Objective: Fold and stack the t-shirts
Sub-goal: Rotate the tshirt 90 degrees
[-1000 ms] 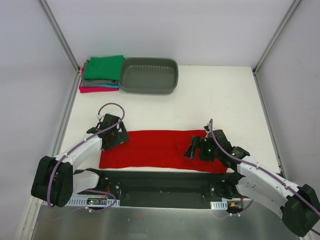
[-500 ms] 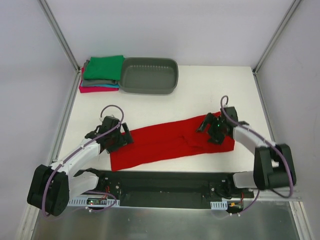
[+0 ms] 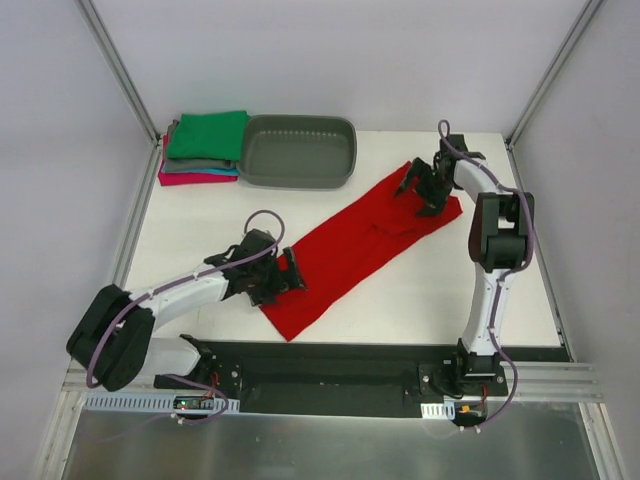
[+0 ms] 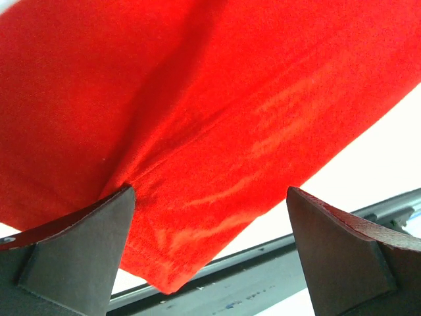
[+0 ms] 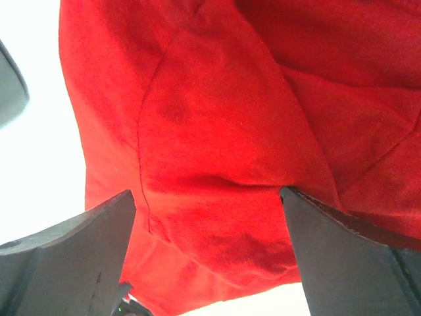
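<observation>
The bright red cloth t-shirt [image 3: 355, 245] is lying as a long, narrow band on the white table [image 3: 440, 290]. It is running diagonally from a near-left end close to the near edge to a far-right end by the far-right corner. The left gripper [image 3: 283, 280] is resting on the near-left end with its jaws standing wide apart. In the left wrist view the shirt [image 4: 250, 118] is spreading under and between both fingers [image 4: 79, 250], puckering against the left one, and nothing is clamped. The right gripper [image 3: 425, 190] is sitting on the far-right end, its jaws likewise spread wide. Seamed, wrinkled cloth [image 5: 217, 131] is filling the gap in its wrist view, and it has no hold on it. In the far-left corner, well apart from the red shirt, a stack of folded t-shirts [image 3: 207, 135] is sitting: green on top, then grey, teal and magenta. Just beside it on the right, a grey oval plastic tub [image 3: 300, 181] is standing.
</observation>
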### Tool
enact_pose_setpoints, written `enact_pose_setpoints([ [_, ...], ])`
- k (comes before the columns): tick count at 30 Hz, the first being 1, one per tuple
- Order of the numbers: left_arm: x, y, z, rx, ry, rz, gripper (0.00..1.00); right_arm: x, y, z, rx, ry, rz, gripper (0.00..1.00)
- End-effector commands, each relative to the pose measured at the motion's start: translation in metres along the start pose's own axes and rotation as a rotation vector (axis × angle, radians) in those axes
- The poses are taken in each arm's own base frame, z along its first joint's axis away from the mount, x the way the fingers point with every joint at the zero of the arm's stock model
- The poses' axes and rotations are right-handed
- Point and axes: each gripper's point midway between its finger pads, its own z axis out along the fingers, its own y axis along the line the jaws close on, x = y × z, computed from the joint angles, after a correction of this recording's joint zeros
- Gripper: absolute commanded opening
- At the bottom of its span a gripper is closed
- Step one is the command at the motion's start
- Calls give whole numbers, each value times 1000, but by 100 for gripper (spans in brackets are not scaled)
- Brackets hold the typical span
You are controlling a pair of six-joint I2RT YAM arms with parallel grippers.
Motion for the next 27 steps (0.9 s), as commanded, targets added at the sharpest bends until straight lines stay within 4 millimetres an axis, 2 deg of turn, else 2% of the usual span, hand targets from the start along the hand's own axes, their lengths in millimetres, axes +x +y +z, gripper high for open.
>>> enact_pose_setpoints([
  [1, 19, -41, 6, 78, 97, 47, 99, -36, -7, 18, 105, 7, -13, 96],
  [2, 23, -48, 8, 87, 110, 56, 99, -44, -4, 28, 100, 6, -14, 96],
  [7, 46, -88, 19, 127, 169, 95, 99, -100, 47, 55, -25, -90, -26, 96],
  [12, 70, -125, 42, 140, 255, 148, 99, -151, 86, 67, -185, -315, -6, 96],
  [16, 79, -155, 59, 164, 282, 173, 99, -176, 115, 72, -247, -439, -90, 96],
  [22, 97, -192, 67, 225, 343, 210, 99, -203, 118, 86, -270, -564, -14, 96],
  [27, 124, -215, 70, 263, 426, 234, 99, -201, 125, 88, -301, -559, -33, 96],
])
